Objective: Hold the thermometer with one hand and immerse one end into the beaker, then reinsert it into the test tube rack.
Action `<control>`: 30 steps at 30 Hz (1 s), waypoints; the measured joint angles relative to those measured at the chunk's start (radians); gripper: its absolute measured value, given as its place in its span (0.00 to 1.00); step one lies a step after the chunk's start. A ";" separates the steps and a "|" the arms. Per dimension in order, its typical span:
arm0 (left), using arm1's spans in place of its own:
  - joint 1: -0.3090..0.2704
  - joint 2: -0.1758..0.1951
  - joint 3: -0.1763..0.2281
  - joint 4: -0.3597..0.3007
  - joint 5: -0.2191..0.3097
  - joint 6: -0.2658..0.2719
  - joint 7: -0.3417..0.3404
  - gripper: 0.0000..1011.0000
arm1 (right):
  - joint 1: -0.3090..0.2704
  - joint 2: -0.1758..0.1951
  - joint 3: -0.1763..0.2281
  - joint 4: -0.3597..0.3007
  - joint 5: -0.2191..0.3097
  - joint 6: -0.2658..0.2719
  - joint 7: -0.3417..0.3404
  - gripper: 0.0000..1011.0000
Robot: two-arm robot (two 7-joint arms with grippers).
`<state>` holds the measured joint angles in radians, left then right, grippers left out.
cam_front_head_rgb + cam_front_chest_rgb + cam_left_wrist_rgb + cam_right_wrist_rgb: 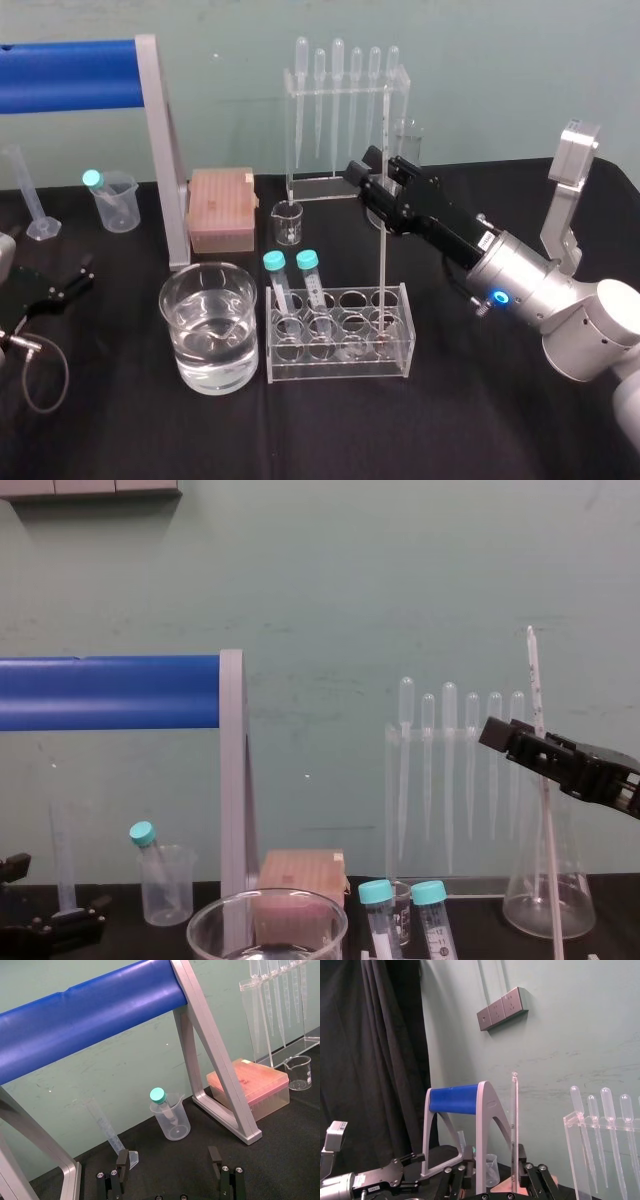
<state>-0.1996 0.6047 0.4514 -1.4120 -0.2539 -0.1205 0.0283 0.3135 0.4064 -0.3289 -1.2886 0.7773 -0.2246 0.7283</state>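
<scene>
The thermometer (384,200) stands upright with its lower end in a right-hand hole of the clear test tube rack (400,352). My right gripper (378,172) is around its upper part with the jaws apart. In the right wrist view the thermometer (515,1110) runs close beside one finger (521,1160), with a wide gap to the other. From the chest view the thermometer (538,750) crosses the right gripper (520,742). The beaker (208,325), holding water, sits left of the rack. My left gripper (62,285) rests open at the table's left edge.
Two teal-capped tubes (290,285) stand in the rack's left holes. Behind are a pipette stand (345,100), a small glass beaker (287,222), a pink tip box (220,208) and a conical flask (548,880). A blue roller frame (150,130), plastic beaker (115,200) and measuring cylinder (30,195) occupy the back left.
</scene>
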 joint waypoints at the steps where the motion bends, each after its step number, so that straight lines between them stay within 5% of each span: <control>1: 0.000 0.000 0.000 0.000 0.000 0.000 0.000 1.00 | 0.000 0.000 0.000 0.000 0.000 0.000 0.000 0.50; 18: 0.000 0.000 0.000 0.000 0.000 0.000 0.000 1.00 | 0.000 0.000 0.000 0.000 0.001 -0.001 0.000 0.99; 30: 0.000 0.000 0.000 0.000 0.000 0.000 0.000 1.00 | 0.000 0.000 0.000 0.000 0.001 -0.001 0.000 0.99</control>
<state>-0.1995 0.6047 0.4514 -1.4120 -0.2539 -0.1205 0.0283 0.3135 0.4065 -0.3289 -1.2887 0.7779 -0.2254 0.7282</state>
